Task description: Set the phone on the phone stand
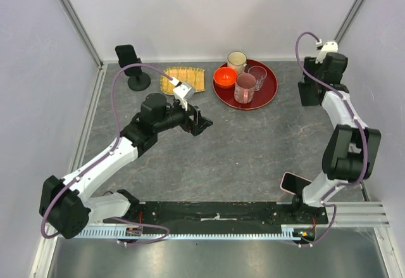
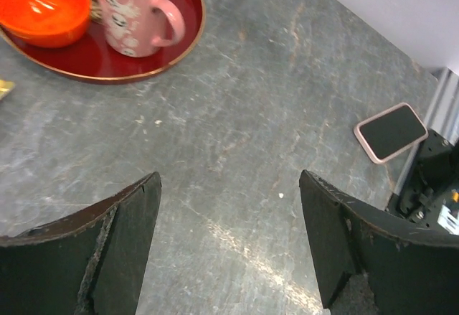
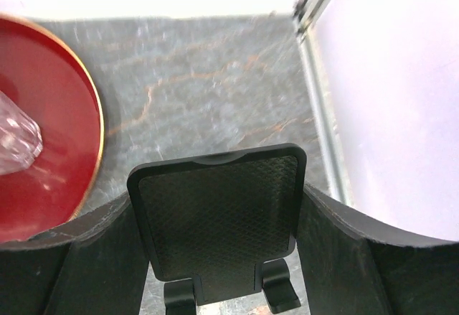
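Straddling holder plate of phone stand (image 3: 215,218): right gripper (image 3: 220,201), fingers close at both edges; contact or gap, cannot tell. Spread wide, empty: left gripper (image 2: 229,179).

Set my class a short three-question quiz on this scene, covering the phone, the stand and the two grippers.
1. True or false: the left gripper is open and holds nothing.
2. The pink-cased phone is: A) lying flat on the table; B) propped on a stand; C) held in the left gripper.
3. Fill in: in the right wrist view, the fingers of the right gripper stand either side of the plate of a black ____.

Key: 1 true; 2 A; 3 phone stand.
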Available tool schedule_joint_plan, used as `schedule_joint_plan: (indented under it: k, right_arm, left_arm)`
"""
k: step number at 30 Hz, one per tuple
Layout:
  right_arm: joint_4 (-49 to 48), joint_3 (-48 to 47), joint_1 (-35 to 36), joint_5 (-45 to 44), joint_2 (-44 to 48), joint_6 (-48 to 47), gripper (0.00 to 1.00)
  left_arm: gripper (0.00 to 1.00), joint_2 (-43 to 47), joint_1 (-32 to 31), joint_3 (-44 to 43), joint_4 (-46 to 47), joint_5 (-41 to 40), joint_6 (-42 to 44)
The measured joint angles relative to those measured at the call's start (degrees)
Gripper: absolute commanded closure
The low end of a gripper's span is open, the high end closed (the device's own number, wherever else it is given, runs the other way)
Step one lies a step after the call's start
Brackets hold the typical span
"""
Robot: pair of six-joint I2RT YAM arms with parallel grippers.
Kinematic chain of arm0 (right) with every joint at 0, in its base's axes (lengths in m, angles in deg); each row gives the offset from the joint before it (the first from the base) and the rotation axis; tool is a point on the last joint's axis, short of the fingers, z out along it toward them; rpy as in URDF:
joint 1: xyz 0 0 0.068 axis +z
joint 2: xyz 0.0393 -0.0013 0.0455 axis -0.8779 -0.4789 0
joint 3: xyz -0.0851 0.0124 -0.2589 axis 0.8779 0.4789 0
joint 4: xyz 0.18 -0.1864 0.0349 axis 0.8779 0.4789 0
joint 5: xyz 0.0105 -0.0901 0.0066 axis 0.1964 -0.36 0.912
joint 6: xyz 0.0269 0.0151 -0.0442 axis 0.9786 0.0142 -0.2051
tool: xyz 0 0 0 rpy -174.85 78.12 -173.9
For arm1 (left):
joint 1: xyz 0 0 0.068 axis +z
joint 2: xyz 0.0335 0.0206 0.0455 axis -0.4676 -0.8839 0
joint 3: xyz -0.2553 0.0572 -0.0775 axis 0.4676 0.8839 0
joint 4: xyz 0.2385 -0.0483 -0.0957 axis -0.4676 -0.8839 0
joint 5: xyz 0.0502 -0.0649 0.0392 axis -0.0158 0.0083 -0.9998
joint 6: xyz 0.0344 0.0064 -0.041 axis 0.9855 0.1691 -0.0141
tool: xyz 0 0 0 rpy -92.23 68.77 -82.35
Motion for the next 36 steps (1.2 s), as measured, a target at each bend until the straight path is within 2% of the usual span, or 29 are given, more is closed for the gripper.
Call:
schedule_joint_plan:
  k: [4,7,10,13,17,21,26,28,31,36]
  right_arm:
    - [-0.22,0.26,2.16,-3.30,8.96,2.05,1.00]
    - [-0.33,0.13,8.00,-4.87,16.50,3.76,1.00]
    - [-0.87,-1.62,19.74,-5.40,21.31,5.11,1.00]
    - [-3.85,-2.73,30.56,-4.13,21.88,8.35,1.00]
    - [-8.48,-0.87,41.68,-4.55,20.37,14.58,1.00]
    - [-13.86,2.99,50.53,-7.54,16.26,18.60,1.00]
    - [-17.75,4.72,57.57,-9.20,6.67,18.86,1.00]
    - [-18.43,4.72,59.36,-9.60,3.02,18.16,1.00]
    - [-18.67,4.68,61.55,-10.47,-1.27,17.53,1.00]
    - [-18.51,3.67,63.98,-14.91,-4.46,17.51,0.98]
  left_arm:
    - [0.17,4.44,1.79,0.04,-0.79,-4.39,-0.04]
    - [0.16,9.97,5.49,0.81,-0.22,-8.46,-0.44]
    - [0.16,14.75,10.38,1.55,0.17,-12.66,-1.97]
    - [0.14,18.16,14.23,2.21,0.04,-17.62,-3.67]
    - [0.13,22.88,14.49,3.30,-2.19,-22.51,-6.40]
    - [0.11,30.16,14.49,3.96,-8.31,-27.34,-10.03]
    - [0.08,38.75,14.49,4.13,-16.85,-31.98,-12.55]
    - [0.02,41.09,14.49,4.15,-19.32,-32.33,-13.22]
    - [0.00,40.70,14.49,4.15,-22.58,-31.43,-13.64]
    - [0.00,32.09,14.49,3.32,-28.30,-28.48,-14.53]
